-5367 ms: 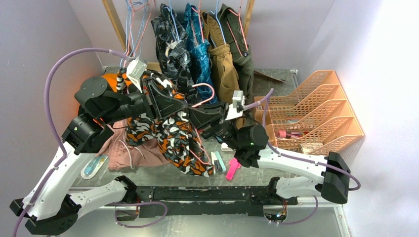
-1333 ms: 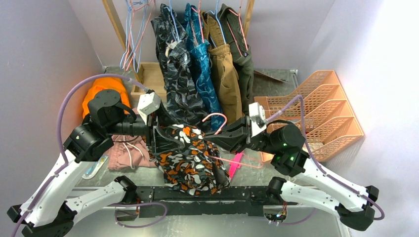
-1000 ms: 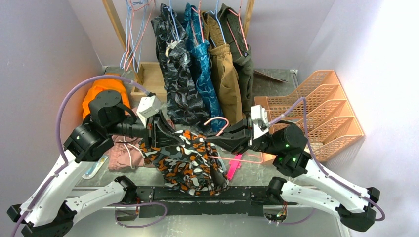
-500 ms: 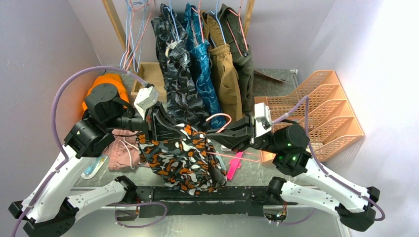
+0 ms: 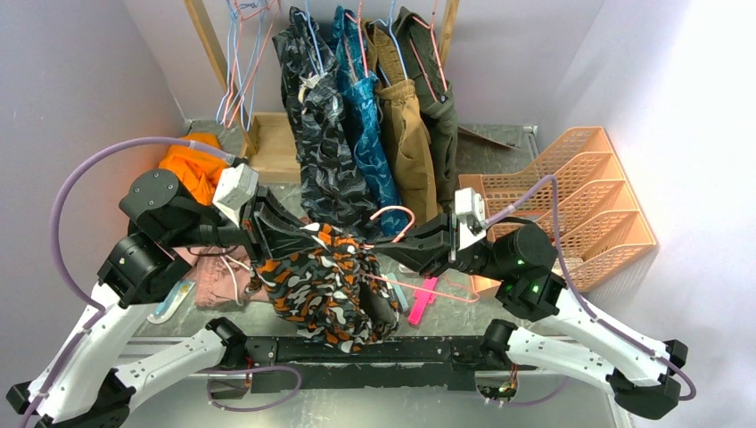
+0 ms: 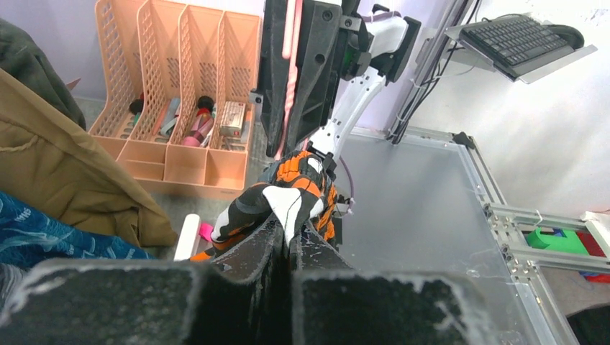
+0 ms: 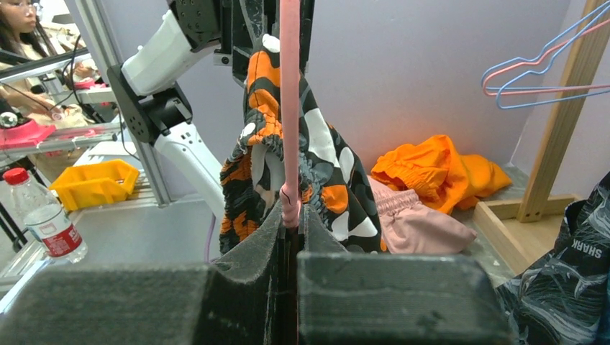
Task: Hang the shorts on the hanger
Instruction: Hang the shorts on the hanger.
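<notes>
Right now my left gripper point(image 6: 290, 243) is pinched shut on a fold of the shorts point(image 5: 323, 283), which hang below it between the two arms. My right gripper point(image 7: 296, 224) is clamped on the hanger point(image 7: 290, 108), whose wire seems to touch the shorts.

Four pieces of clothing hang in a row at the back: a grey-black spotty one point(image 5: 316, 134), a blue one point(image 5: 361, 116), a tan one point(image 5: 406, 129) and a dark green one point(image 5: 439, 107). Bare wire hangers point(image 5: 236, 80) hang to their left. An orange cloth point(image 5: 192, 165) lies on the left, beside a wooden box point(image 5: 275, 156). Pink shorts point(image 5: 218, 283) lie near the cloth. A peach tray with slots point(image 5: 579, 205) stands on the right.
</notes>
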